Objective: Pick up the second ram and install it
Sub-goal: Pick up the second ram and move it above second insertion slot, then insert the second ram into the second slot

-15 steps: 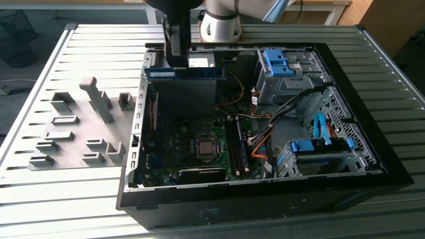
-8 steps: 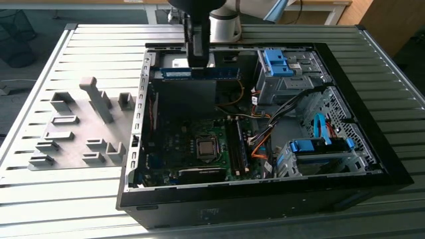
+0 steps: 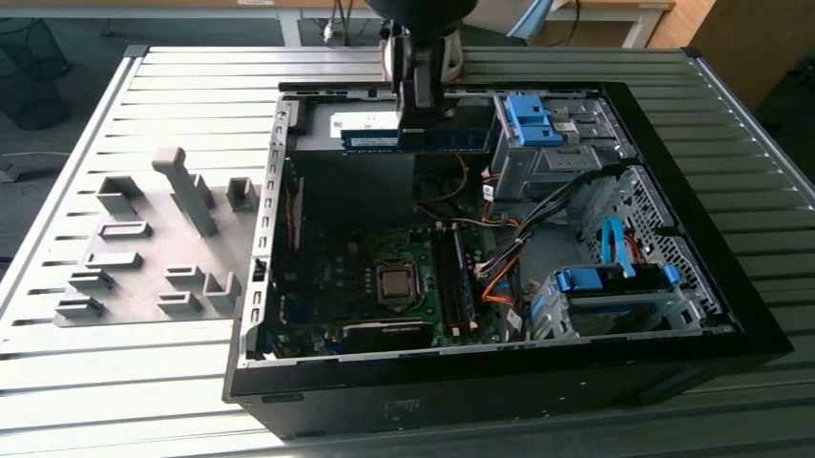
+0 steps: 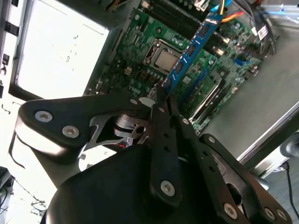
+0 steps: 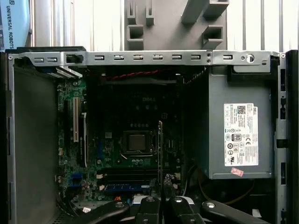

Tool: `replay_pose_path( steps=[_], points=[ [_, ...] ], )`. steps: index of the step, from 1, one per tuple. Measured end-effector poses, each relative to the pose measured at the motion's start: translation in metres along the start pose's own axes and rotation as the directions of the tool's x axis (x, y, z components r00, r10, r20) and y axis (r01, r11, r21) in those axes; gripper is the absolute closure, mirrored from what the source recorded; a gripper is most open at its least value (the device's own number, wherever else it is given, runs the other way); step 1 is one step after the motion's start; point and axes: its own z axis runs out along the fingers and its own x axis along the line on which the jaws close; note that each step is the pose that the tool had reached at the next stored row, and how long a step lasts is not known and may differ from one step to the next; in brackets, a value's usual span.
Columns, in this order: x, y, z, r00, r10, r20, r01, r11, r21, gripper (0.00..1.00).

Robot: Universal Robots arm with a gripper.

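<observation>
The gripper (image 4: pixel 161 97) has its fingers drawn in tight on the second ram (image 4: pixel 191 49), pinching the flat faces of the stick near the middle of its length; in the first wrist view the stick (image 5: pixel 160 149) shows edge-on as a thin line rising from between the fingers. It hangs in the air over the open computer case (image 3: pixel 510 372), clear of the board and not seated in anything. In the exterior view the blue-green stick (image 3: pixel 369 140) lies level under the gripper (image 3: pixel 418 119), both ends sticking out past the fingers. By its look it is light and stiff, but thin and easily harmed: the hold belongs on the long faces or bare edges, away from the contact edge and the chips, and any tilt in the grip could bind it. Below it lies the motherboard (image 5: pixel 135 121) with its processor socket (image 5: pixel 136 142) and the memory slots (image 5: pixel 128 175). Beyond stands the power supply (image 5: pixel 238 126), and outside the case a grey fixture tray (image 3: pixel 140 248) rests on the slatted table (image 3: pixel 713 124).
</observation>
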Motion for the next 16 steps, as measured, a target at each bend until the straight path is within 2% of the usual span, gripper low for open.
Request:
replay_pose_path(
  steps=[16],
  points=[
    [-0.0001, -0.0005, 0.0, 1.0, 0.002, 0.0001, -0.002, 1.0, 0.0, 0.86]
  ],
)
